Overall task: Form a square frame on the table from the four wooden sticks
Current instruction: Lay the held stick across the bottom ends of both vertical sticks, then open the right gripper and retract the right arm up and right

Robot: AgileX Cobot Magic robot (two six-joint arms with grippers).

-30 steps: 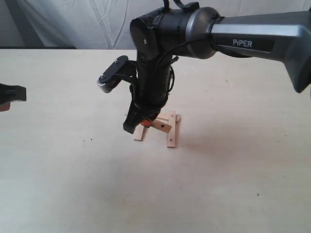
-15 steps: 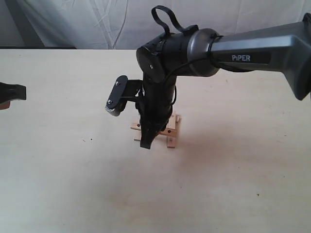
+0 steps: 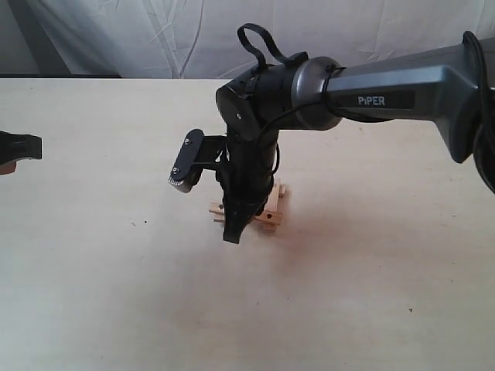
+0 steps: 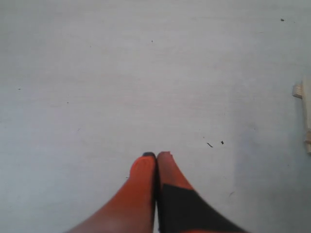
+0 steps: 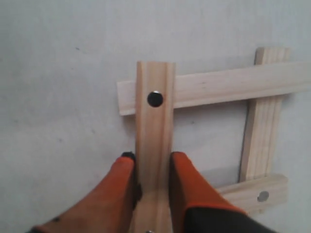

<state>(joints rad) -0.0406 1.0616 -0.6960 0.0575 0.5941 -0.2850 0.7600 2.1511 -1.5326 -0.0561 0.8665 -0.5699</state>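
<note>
Pale-wood holed strip [image 5: 155,121], clamped in my right orange claw [image 5: 154,162], has dropped from its tilt onto the three other wooden strips [image 5: 228,85] on the cream counter [image 5: 58,73], closing the square [image 3: 272,219]; left claw [image 4: 156,156] pinched together.

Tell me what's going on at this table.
The right gripper is shut on a holed stick, laying it across the end of a plain stick as the fourth side of the square frame. A second plain stick and a second holed stick lie overlapped on the table. The fingers hide the held stick's middle. The left gripper is shut on nothing, off to the left.
</note>
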